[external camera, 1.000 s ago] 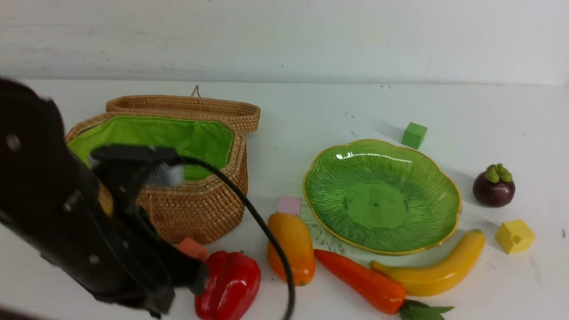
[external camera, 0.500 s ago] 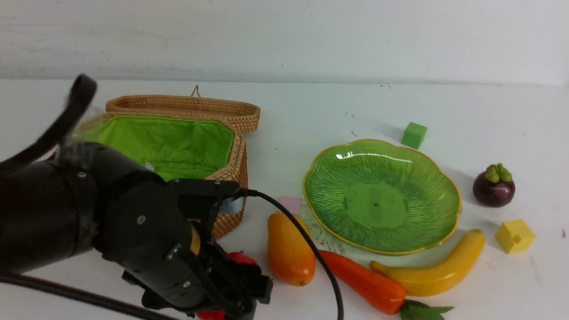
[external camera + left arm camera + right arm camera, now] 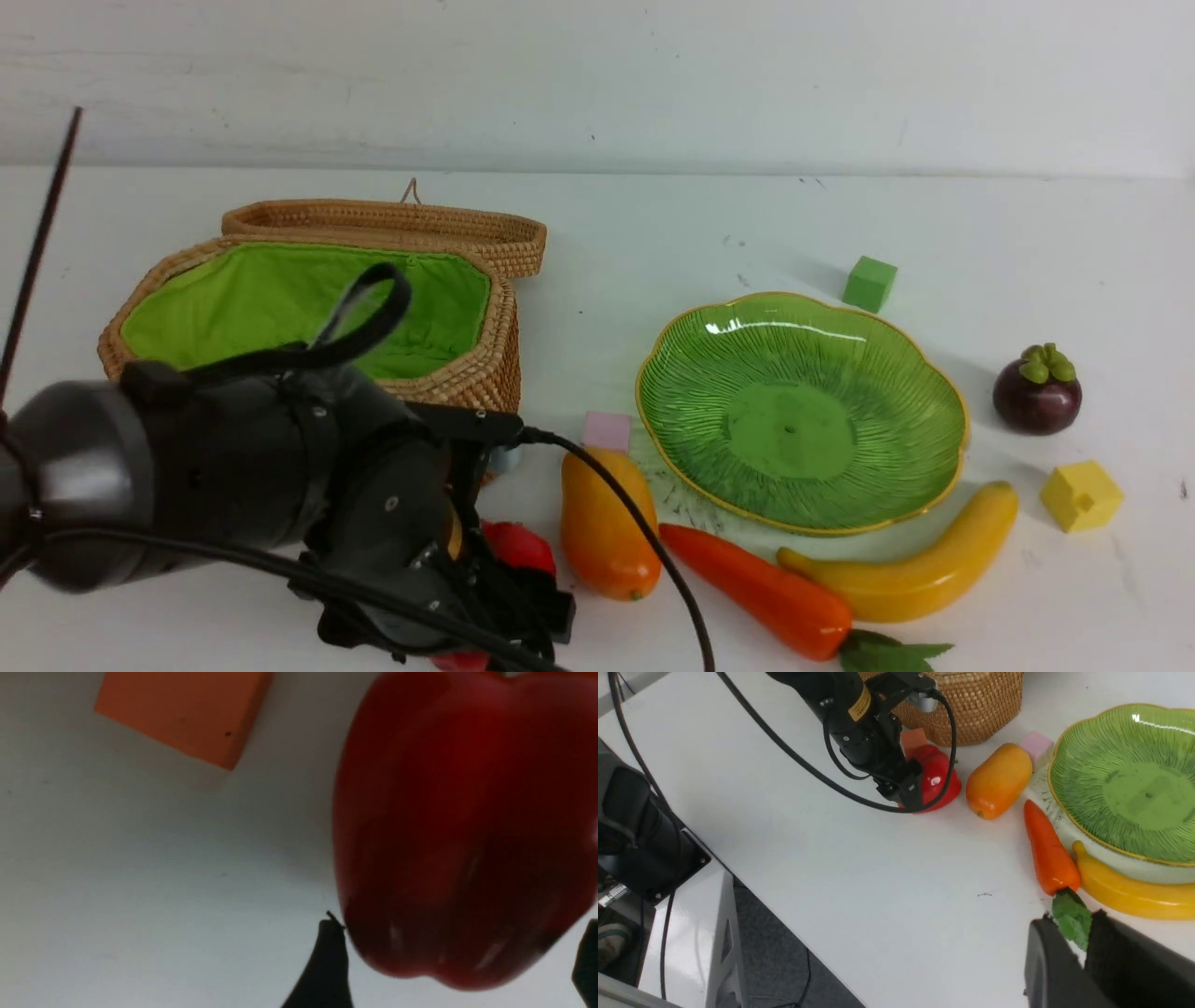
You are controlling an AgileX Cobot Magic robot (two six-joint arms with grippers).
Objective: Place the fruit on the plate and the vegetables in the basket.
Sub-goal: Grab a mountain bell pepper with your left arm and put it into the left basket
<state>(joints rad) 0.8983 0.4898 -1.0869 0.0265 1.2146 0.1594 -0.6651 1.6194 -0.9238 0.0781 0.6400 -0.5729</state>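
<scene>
Step in hand, as we judge it: grasp the pepper (image 3: 467,826) for the basket (image 3: 448,411).

We note the left tool (image 3: 457,956) open, jaws wide, low over the counter (image 3: 653,243) by its near edge, left half; the pepper's lobed end sits between the two tips, one tip just at its flank; nothing gripped yet.

The pepper lies straight ahead of this tool, long axis roughly in line with the tool's reach; we expect the jaws to close across its width; a little more advance looks needed first, since only the end is straddled.

An orange cube (image 3: 182,714) lies beside the pepper, apart from it, toward the basket; the basket stands open just behind; the left arm is plainly nearer.

We see the right tool (image 3: 1087,970) held high above the table, well away from the leaves of the carrot (image 3: 1048,854); jaws drawn close, holding nothing.

We find the plate (image 3: 803,420) bare; mango (image 3: 602,523), banana (image 3: 915,569), mangosteen (image 3: 1036,397) all on the counter.
</scene>
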